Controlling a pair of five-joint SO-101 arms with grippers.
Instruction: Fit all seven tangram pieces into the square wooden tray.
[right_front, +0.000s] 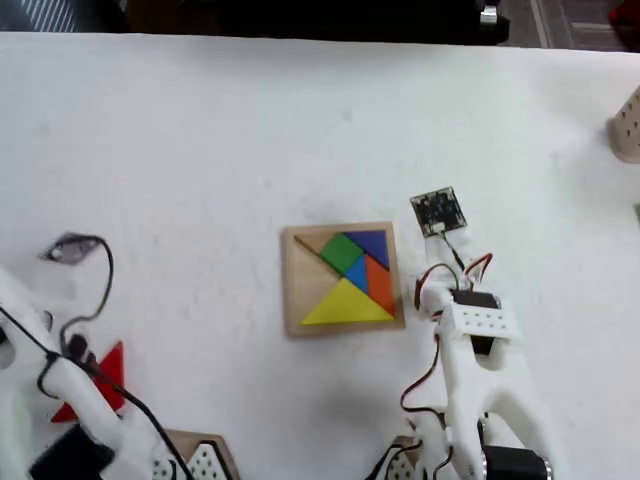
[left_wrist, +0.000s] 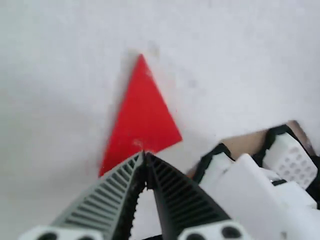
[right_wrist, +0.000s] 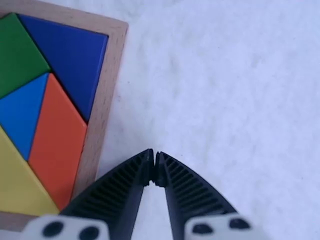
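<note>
White tabletop (right_front: 200, 140) is holding the wooden tray (right_front: 298, 285) mid-table, red triangle (left_wrist: 142, 117) lying well apart at the tip of the closed left gripper (left_wrist: 145, 159), right gripper (right_wrist: 154, 160) sitting closed beside the tray, left likely needing to open wide and straddle the triangle squarely.

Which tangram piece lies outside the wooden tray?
The red triangle piece: it lies on the white table, while the green, blue, orange and yellow pieces sit inside the square wooden tray.

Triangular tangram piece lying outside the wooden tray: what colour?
Red: the triangular tangram piece shows clearest in the left wrist view.
</note>
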